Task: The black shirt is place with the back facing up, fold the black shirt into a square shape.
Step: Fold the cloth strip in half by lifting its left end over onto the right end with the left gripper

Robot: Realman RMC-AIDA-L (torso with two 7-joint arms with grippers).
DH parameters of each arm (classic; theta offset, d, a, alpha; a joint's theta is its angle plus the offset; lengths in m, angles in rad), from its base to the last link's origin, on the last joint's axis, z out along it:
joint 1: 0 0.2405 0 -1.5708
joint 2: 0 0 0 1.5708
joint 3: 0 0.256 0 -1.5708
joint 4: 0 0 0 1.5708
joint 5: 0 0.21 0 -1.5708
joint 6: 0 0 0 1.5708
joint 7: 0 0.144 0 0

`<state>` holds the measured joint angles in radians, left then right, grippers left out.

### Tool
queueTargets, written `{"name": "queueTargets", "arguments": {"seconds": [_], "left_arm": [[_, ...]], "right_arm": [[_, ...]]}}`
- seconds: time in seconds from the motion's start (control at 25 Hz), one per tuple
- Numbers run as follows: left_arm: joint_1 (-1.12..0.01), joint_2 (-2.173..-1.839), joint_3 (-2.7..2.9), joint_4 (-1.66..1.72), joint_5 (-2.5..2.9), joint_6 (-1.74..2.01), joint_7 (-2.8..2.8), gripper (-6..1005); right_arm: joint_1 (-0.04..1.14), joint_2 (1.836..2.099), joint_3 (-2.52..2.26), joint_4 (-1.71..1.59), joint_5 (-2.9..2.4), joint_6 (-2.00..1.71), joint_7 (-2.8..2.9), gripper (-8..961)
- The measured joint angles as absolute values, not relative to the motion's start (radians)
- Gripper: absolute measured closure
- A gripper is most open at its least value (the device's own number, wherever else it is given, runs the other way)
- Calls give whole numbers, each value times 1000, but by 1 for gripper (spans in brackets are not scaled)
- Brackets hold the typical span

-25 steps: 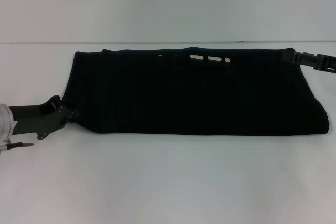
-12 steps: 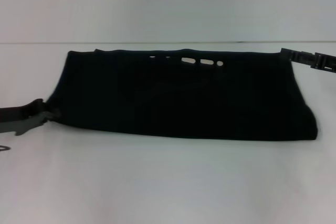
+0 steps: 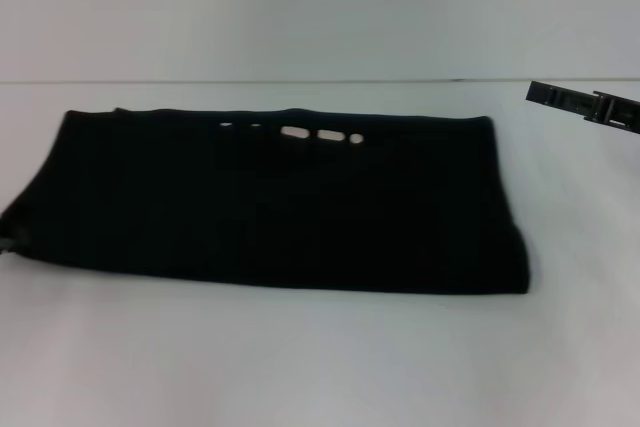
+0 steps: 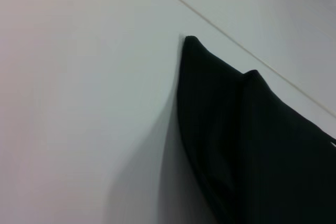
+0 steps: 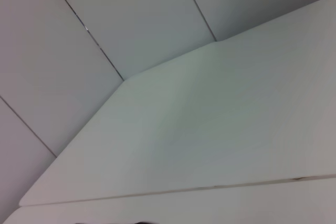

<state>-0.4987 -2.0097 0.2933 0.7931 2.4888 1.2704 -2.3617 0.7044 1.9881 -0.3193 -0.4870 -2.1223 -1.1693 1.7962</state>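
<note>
The black shirt [image 3: 270, 202] lies as a folded band across the white bench [image 3: 300, 357], its far edge broken by a few small pale gaps. Wide bare bench lies on the near side. The right tool [image 3: 585, 105] hangs off the shirt's far right corner, clear of the cloth; whether it is apart or together cannot be told. No writing is readable.

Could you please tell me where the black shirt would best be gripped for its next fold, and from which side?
The black shirt lies as a long flat band, so halving it lengthwise should make a square. I would probably pinch a corner at its left short end, approaching low from the left, where the left gripper already is. That end's near corner looks slightly raised off the table.
</note>
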Motion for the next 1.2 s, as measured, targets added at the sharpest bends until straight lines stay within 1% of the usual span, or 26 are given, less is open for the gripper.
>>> {"name": "queueTargets", "arguments": {"seconds": [0.2,0.48,0.6,0.72,0.8,0.88,0.96,1.04,1.12,1.2], "left_arm": [[-463,-2006,289,850,2512,1281,-2360,962],[-481,-1996,280,859,2508,1323,-2357,960],[-521,-1980,282,858,2491,1385,-2353,956],[-590,-1960,289,840,2479,1483,-2345,952],[-612,-1956,291,832,2475,1507,-2345,949],[-725,-1954,328,781,2432,1571,-2347,946],[-789,-1962,365,734,2401,1578,-2352,943],[-855,-1979,394,684,2371,1577,-2355,941],[-917,-2007,414,639,2347,1572,-2352,938],[-969,-2058,424,619,2329,1547,-2347,935]], "right_arm": [[709,1993,-321,-483,-2122,-1144,1796,26],[704,1994,-320,-482,-2121,-1135,1796,26],[699,1994,-316,-486,-2121,-1134,1796,25],[693,1994,-313,-487,-2121,-1127,1791,25],[688,1994,-313,-488,-2121,-1117,1786,25],[686,1991,-313,-489,-2120,-1108,1779,25],[684,1987,-312,-489,-2119,-1101,1771,25],[682,1982,-312,-489,-2119,-1092,1768,25],[678,1976,-312,-489,-2118,-1089,1764,25],[674,1968,-313,-489,-2118,-1087,1757,25]]}}
